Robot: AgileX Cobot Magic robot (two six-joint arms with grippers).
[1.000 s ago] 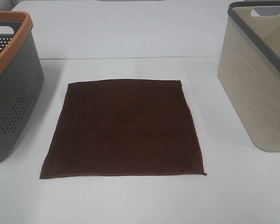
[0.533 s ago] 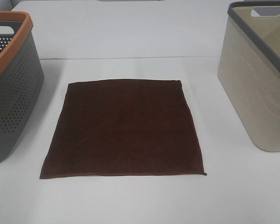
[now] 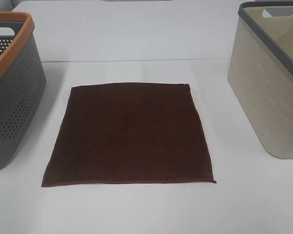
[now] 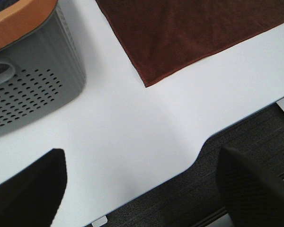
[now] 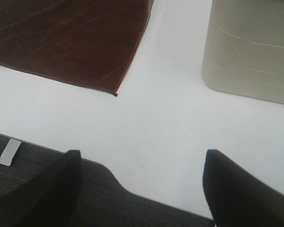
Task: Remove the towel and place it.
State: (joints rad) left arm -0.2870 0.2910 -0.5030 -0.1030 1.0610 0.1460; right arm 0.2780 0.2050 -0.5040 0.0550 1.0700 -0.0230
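Brown towel (image 3: 129, 134) flat at desk (image 3: 151, 209) centre; likely soft, light, limp. Pinch near-edge corner. Left gripper (image 4: 142, 189), right gripper (image 5: 139, 189) spread, empty.

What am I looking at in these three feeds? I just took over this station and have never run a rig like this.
It is a two-armed robot at a white table. One feed comes from a camera mounted high, looking down; the other two sit on the arms' wrists. The dark shapes at the edges of those are gripper fingers. Both the left gripper and right gripper are open, hold nothing, and hang over the table's near edge. A dark brown towel lies flat in the middle. A grey perforated basket with an orange rim stands on the left, a beige basket with a grey rim on the right.
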